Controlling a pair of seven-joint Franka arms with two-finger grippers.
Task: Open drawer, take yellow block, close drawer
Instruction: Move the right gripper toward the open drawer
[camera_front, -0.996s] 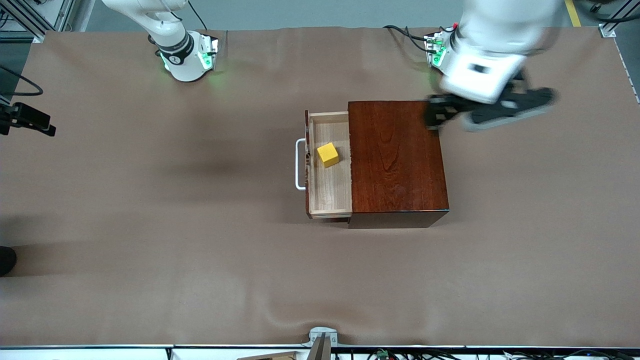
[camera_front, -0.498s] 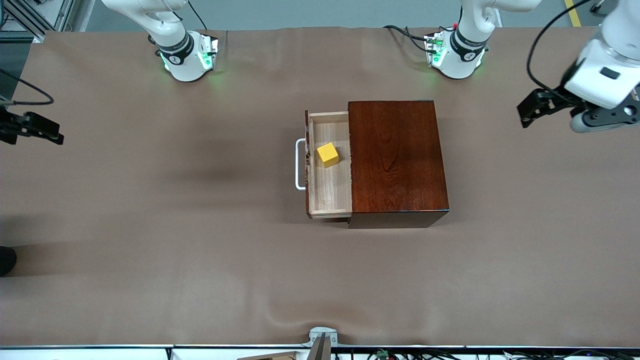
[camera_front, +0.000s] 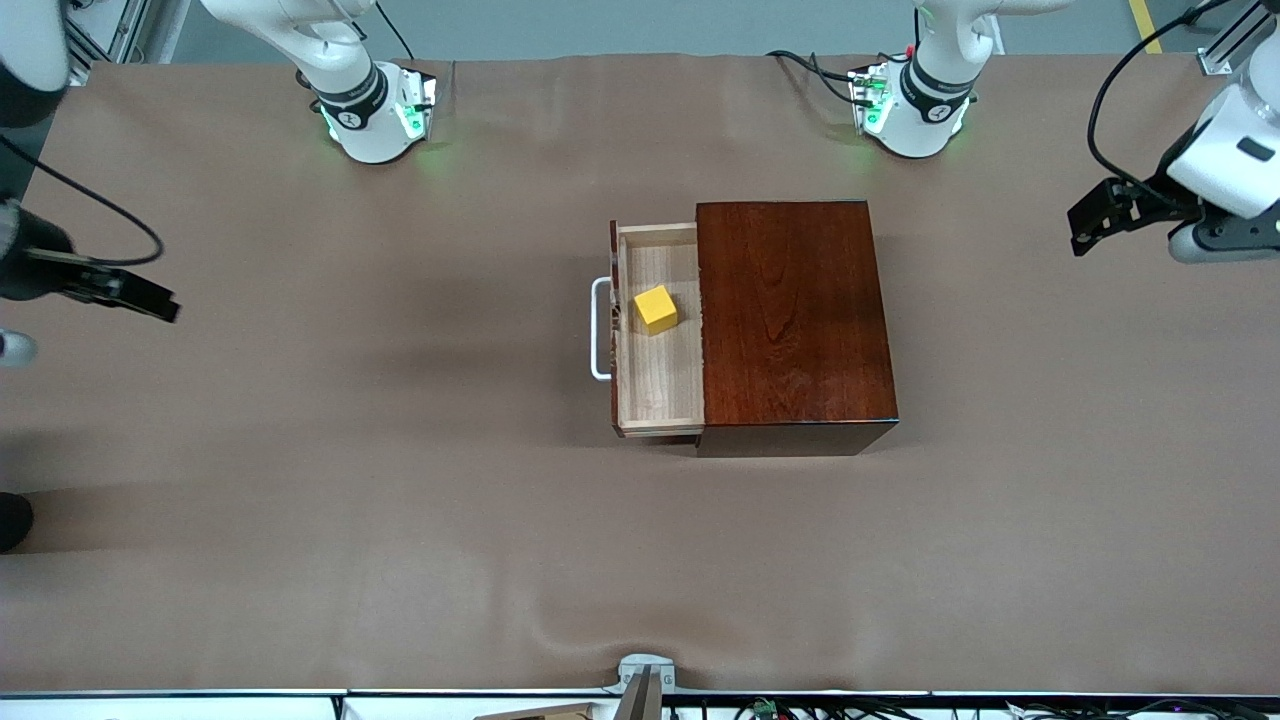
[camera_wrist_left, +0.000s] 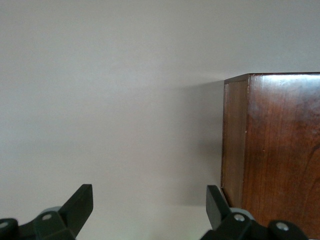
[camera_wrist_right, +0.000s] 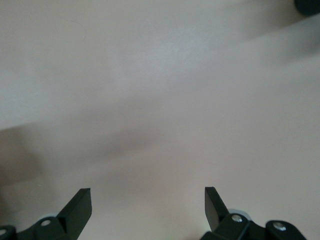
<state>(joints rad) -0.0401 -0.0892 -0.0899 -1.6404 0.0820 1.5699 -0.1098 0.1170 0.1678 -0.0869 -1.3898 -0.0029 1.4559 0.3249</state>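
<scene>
The dark reddish-brown box (camera_front: 790, 320) stands mid-table, and its edge also shows in the left wrist view (camera_wrist_left: 272, 150). Its drawer (camera_front: 660, 385) is pulled out toward the right arm's end, white handle (camera_front: 598, 330) leading. The yellow block (camera_front: 656, 309) lies in the open tray, untouched. My left gripper (camera_front: 1080, 225) hangs over the cloth at the left arm's end, well apart from the box, open and empty (camera_wrist_left: 150, 205). My right gripper (camera_front: 165, 308) is over the cloth at the right arm's end, open and empty (camera_wrist_right: 148, 205).
The two arm bases (camera_front: 375, 115) (camera_front: 915, 110) stand along the table's edge farthest from the front camera. A small metal bracket (camera_front: 645, 680) sits at the nearest edge. A dark object (camera_front: 10, 520) pokes in at the right arm's end.
My left gripper has swung away from the box's corner out to the left arm's end of the table. My right gripper has come farther in over the cloth toward the drawer.
</scene>
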